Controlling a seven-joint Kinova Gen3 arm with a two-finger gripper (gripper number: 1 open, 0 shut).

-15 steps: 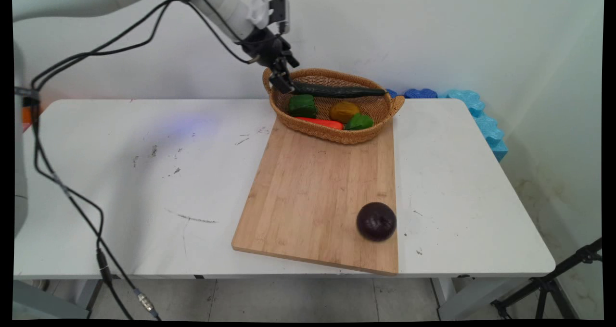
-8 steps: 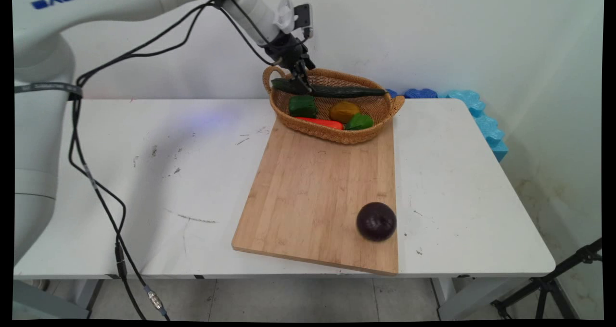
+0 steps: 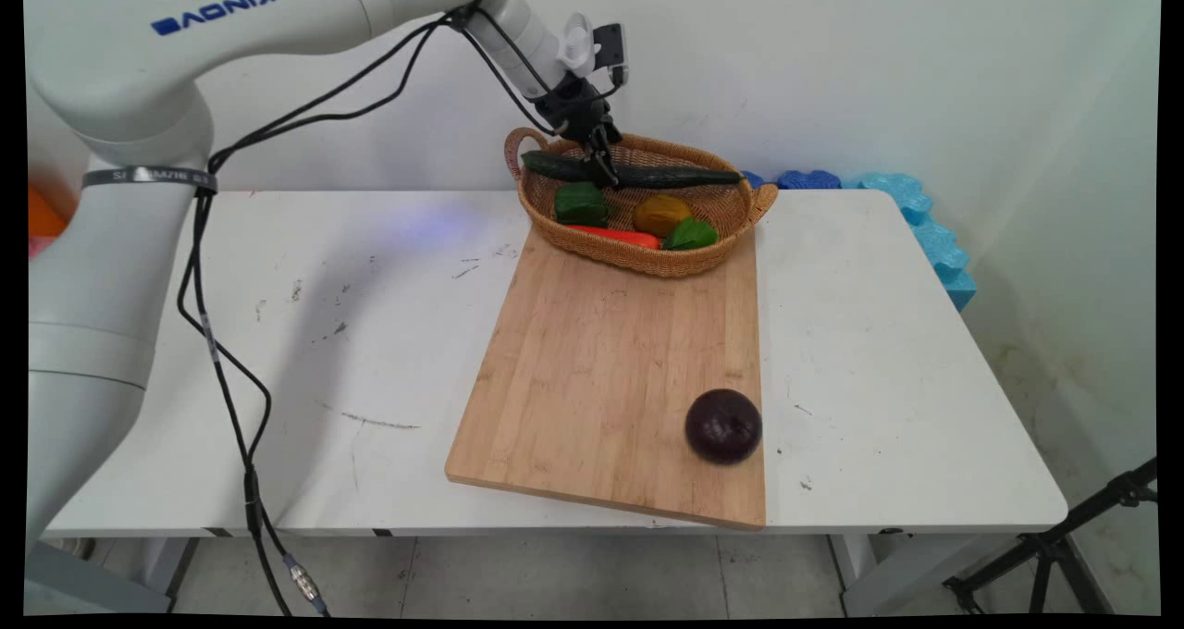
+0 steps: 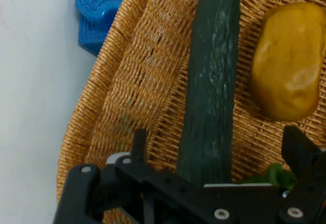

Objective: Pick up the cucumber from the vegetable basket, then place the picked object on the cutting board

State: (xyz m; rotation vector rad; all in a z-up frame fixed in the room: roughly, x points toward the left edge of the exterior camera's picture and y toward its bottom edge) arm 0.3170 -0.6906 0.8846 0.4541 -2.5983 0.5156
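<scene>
Board: nearest to me, a round dark purple onion (image 3: 723,425) sits at the near right corner of the long pale wooden cutting board (image 3: 610,370), which lies on the white table (image 3: 277,351).
Basket: at the board's far end I have the oval woven wicker basket (image 3: 638,254), its far handle just by the wall.
Contents: along the near side of the basket lie a red-orange carrot (image 3: 615,235), a green pepper (image 3: 581,203) to the left, a smaller green pepper (image 3: 690,234) to the right, and a yellow-brown potato (image 3: 661,214) between them.
Cucumber: the long dark green cucumber (image 3: 647,177) stretches across the basket's far side, end to end.
Gripper: my black two-finger gripper (image 3: 605,168) is down inside the basket, straddling the cucumber left of its middle.
Fingers: spread apart; in the hand view one finger (image 4: 138,143) stands to one side of the cucumber (image 4: 211,91) and the other to the opposite side, with basket weave visible between them and the skin.
Beyond: blue foam pieces (image 3: 911,213) lie past the table's far right corner, against the wall.
</scene>
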